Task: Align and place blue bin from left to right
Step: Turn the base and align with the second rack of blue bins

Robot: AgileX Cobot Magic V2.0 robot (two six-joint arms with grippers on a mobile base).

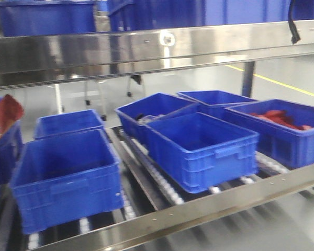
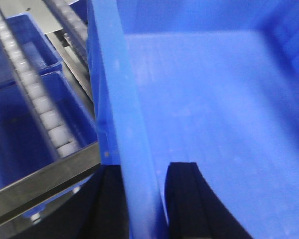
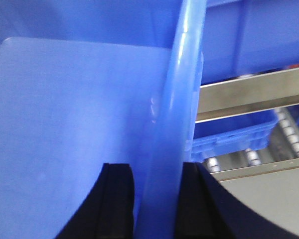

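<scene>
Closest in, the left tool is pinched on the left side wall of the blue bin, one black finger inside and the other outside the wall. Same deal on the other side: the right tool is clamped narrow on the right-hand wall, a pad on each face. So the bin hangs between the two tools, floor bare, just in front of the rack. It doesn't show up in the front view at all, and neither do the arms.

Just past the left tool there's a steel rail, with a roller track running over a lower bin.

On the roller shelf, behind the front rail, the front-left bin sits near the edge, and the middle bin sits skewed beside it. Further right is the right-hand bin with red stuff in it. Behind those are the back-left bin and the back-middle bin, which has something greyish in it that I can't make out. The farthest bin is behind them. The upper shelf carries more blue bins. Way back, a yellow line crosses the floor.
</scene>
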